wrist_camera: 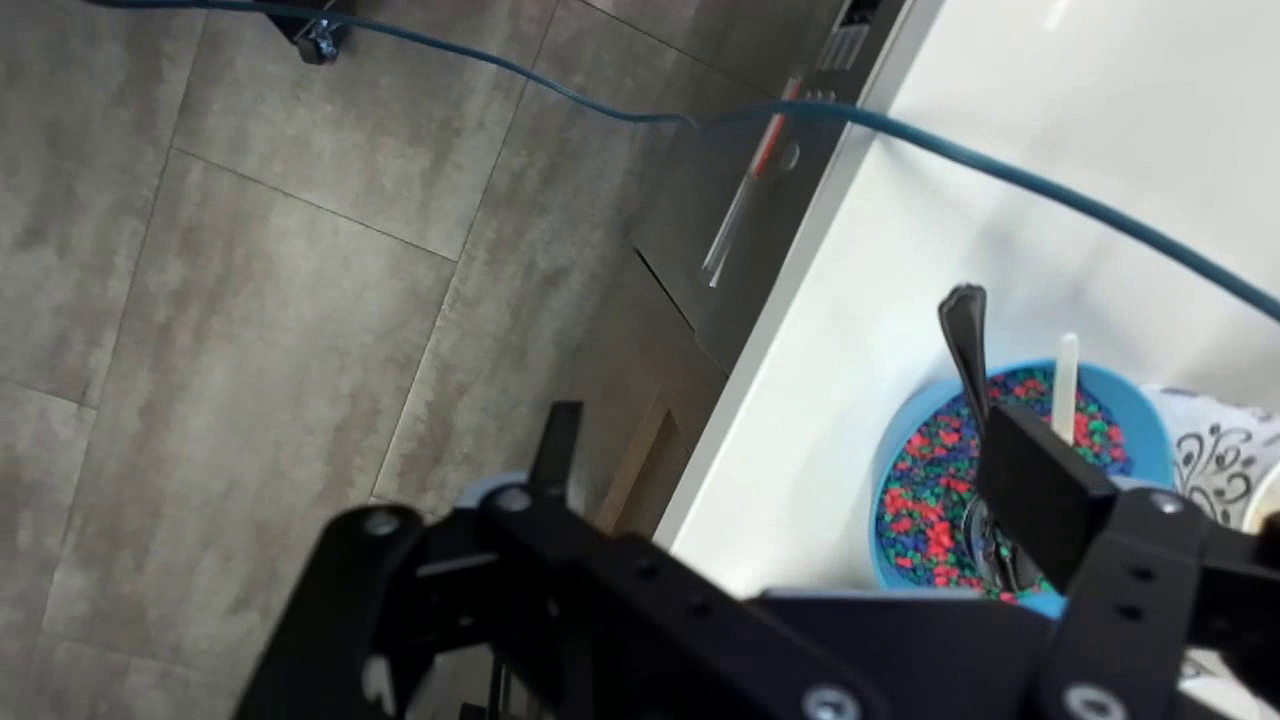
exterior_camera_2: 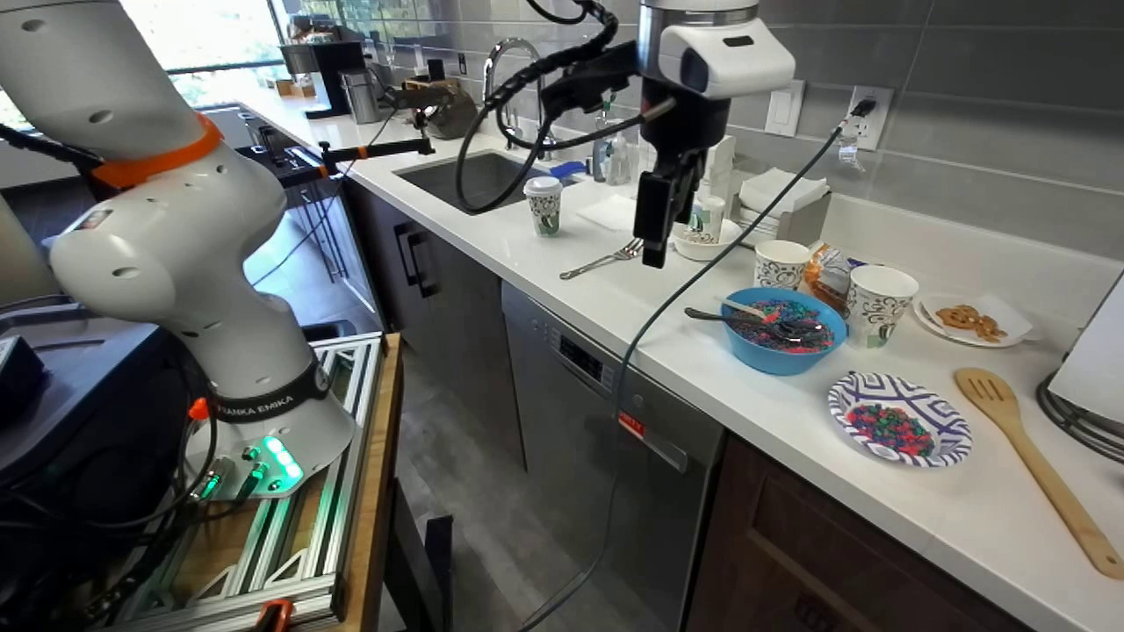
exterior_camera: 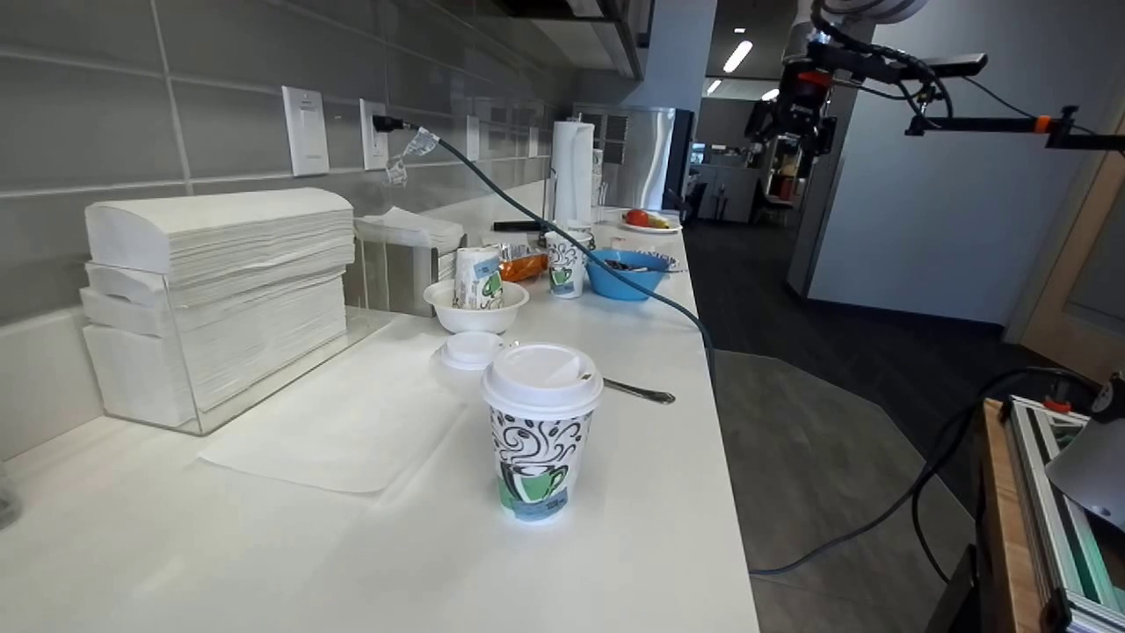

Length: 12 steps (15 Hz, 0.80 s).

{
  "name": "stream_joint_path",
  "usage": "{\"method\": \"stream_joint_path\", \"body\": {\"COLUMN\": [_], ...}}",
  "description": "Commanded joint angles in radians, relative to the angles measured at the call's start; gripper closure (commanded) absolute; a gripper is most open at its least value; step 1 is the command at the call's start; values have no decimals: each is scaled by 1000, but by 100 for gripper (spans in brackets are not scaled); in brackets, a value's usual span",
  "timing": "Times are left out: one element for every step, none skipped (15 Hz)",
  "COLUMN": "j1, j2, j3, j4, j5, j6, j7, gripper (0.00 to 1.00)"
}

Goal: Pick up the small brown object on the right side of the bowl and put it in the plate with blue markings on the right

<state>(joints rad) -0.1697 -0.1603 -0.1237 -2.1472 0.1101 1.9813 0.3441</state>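
Small brown pretzel-like pieces (exterior_camera_2: pixel 970 322) lie on a white plate (exterior_camera_2: pixel 933 318) behind and to the right of the blue bowl in an exterior view. The blue bowl (exterior_camera_2: pixel 773 358) holds coloured beads and spoons; it also shows in the wrist view (wrist_camera: pixel 905 430) and an exterior view (exterior_camera: pixel 626 280). The plate with blue markings (exterior_camera_2: pixel 947 412) lies right of the bowl, with coloured beads in it. My gripper (exterior_camera_2: pixel 665 233) is raised above the counter, left of the bowl. In the wrist view my gripper (wrist_camera: pixel 790 440) has its fingers wide apart with nothing between them.
A dark cable (exterior_camera_2: pixel 733 254) hangs from the wall socket across the counter, near the gripper. Paper cups (exterior_camera_2: pixel 878 303) and an orange packet (exterior_camera_2: pixel 825 272) stand behind the bowl. A wooden spatula (exterior_camera_2: pixel 1027 448), a fork (exterior_camera_2: pixel 601 261) and a lidded cup (exterior_camera_2: pixel 544 209) are on the counter.
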Motion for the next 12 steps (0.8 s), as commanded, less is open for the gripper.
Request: {"method": "stream_joint_path", "body": {"j1": [16, 22, 28, 35, 41, 45, 43, 39, 35, 31, 28, 22], "j2": [184, 226, 270, 307, 346, 380, 413, 443, 469, 496, 521, 549], "j3": [19, 21, 20, 17, 12, 6, 2, -2, -6, -7, -13, -13], "j4": [182, 224, 271, 311, 352, 387, 421, 451, 474, 497, 516, 542], "j5": [47, 47, 48, 39, 39, 36, 51, 67, 77, 100, 104, 127], "j6": [24, 40, 45, 53, 56, 63, 66, 70, 85, 96, 113, 109], "j7": [189, 235, 278, 316, 347, 377, 392, 399, 402, 395, 397, 390], "gripper": [0, 0, 0, 0, 0, 0, 0, 0, 0, 0, 0, 0]}}
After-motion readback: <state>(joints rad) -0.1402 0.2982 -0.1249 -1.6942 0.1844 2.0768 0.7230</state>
